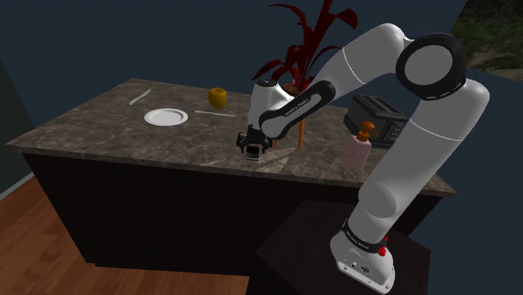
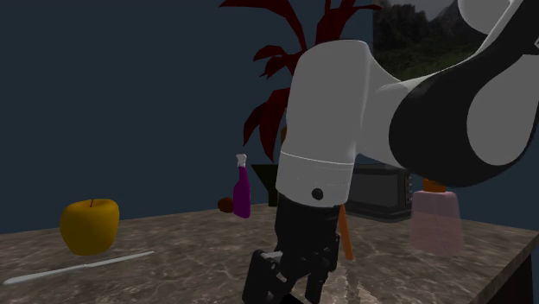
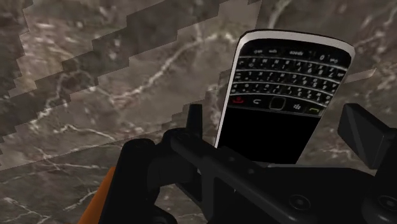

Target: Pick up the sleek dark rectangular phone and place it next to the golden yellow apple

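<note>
Dark stone counter (image 1: 100,126), mottled brown-grey with pale veins, on a near-black cabinet base; on that stone, a slim rectangular phone (image 3: 280,95) with rounded corners and a thin silvery rim; rows of small white-lettered keys at the end farther from the hand, a blank glossy black screen at the nearer end. Set between the two fingers of the black gripper (image 3: 278,118); fingers spread wide, a strip of stone showing on either side of the phone, neither finger touching it. In the shoulder view, gripper down low at the counter's middle, toward its near edge.

Well apart from there, farther back and toward the shoulder view's left, a smooth rounded golden-yellow apple (image 1: 217,97); just beside it a thin pale utensil (image 1: 215,113); near that, a round white plate (image 1: 165,116). Toward the shoulder view's right, a boxy dark toaster (image 1: 377,117); a pink soap bottle (image 1: 359,151) with an orange pump; a plant (image 1: 306,38) with spiky red leaves.
</note>
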Available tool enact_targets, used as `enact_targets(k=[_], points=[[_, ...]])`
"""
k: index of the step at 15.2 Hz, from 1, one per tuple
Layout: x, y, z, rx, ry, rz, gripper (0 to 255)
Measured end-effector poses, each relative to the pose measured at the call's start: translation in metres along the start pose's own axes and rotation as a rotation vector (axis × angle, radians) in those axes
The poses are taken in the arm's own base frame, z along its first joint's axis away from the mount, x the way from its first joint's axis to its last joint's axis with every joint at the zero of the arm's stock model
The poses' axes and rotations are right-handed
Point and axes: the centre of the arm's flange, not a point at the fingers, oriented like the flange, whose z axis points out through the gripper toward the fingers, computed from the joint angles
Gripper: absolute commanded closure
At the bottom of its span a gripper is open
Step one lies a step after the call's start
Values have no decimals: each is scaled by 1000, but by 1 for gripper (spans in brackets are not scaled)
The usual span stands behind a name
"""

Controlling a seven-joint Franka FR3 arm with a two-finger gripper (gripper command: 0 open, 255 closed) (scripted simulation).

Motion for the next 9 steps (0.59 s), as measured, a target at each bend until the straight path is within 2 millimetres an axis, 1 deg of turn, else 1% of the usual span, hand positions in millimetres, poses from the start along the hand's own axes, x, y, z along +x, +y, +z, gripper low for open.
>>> enact_targets(k=[6, 7, 9], points=[[0, 0, 2, 0, 0, 0, 0], [0, 0, 2, 0, 0, 0, 255], [0, -1, 1, 2, 2, -1, 255]])
